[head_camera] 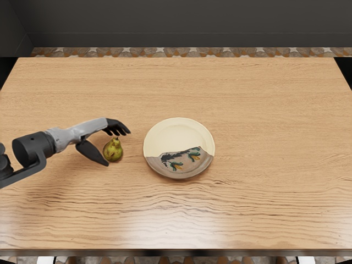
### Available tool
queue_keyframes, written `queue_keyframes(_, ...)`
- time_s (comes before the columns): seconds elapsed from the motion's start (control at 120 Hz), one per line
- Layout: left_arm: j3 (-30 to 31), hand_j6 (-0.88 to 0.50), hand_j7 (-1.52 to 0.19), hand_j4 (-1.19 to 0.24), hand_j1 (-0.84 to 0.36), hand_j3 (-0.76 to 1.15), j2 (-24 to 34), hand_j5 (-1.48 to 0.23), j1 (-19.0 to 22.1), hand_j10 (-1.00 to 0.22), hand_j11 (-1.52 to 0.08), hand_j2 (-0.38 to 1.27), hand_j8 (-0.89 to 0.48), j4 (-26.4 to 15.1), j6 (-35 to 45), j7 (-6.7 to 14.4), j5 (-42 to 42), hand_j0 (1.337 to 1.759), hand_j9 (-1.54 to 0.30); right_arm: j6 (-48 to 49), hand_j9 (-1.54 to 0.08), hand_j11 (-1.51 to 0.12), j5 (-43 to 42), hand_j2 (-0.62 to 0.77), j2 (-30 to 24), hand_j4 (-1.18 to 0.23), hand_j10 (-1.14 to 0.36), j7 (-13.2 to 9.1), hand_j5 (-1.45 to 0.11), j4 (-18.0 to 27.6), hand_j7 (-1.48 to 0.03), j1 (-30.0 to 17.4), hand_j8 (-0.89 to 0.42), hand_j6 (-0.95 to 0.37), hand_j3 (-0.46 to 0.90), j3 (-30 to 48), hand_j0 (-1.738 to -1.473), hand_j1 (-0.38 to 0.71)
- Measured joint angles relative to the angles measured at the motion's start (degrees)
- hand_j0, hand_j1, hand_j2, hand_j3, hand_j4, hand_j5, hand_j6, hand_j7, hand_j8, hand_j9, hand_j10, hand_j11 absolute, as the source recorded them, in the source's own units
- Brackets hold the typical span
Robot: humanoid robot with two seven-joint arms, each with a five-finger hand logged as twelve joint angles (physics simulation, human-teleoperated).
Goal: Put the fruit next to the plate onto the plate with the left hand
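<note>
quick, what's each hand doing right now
Left hand: open, thumb and fingers spread beside the small yellow-green pear, not closed on it.
Right hand: not in view.

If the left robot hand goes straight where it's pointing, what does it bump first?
Probably the pear, right by the thumb of the left robot hand; the plate comes after. Depth is hard to judge.
</note>
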Motion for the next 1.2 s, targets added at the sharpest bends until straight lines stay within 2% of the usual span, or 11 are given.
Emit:
queue_keyframes(0.333,0.0,-0.39,-0.5,-0.39,-0.11,0.0,-0.19,-0.5,0.14,-0.39,-0.5,0.08,-0.39,-0.13,-0.44,0.33,0.15,1.658,-0.5,0.0,0.0,0.0,0.0,0.0,0.0,0.0,0.0,-0.01,0.0,0.0,0.0,0.0,0.0,0.0,0.0,0.0,-1.658,-0.35)
queue_keyframes(0.7,0.42,-0.4,-0.51,-0.4,-0.12,0.0,-0.86,-0.51,-0.05,-0.4,-0.51,0.08,-0.4,1.94,-0.18,0.27,0.32,1.658,-0.51,0.0,0.0,0.0,0.0,0.0,0.0,0.0,0.0,0.02,0.0,0.0,0.0,0.0,0.0,0.0,0.0,-0.08,-1.658,-0.35)
queue_keyframes(1.2,0.81,-0.46,-0.59,-0.46,-0.2,0.0,-1.01,-0.6,-0.26,-0.46,-0.59,0.1,-0.46,1.31,-0.55,0.33,0.03,1.658,-0.59,0.0,0.0,0.0,0.0,0.0,0.0,0.0,0.0,0.01,0.0,-0.01,0.0,0.0,0.0,0.0,0.0,0.0,-1.658,-0.35)
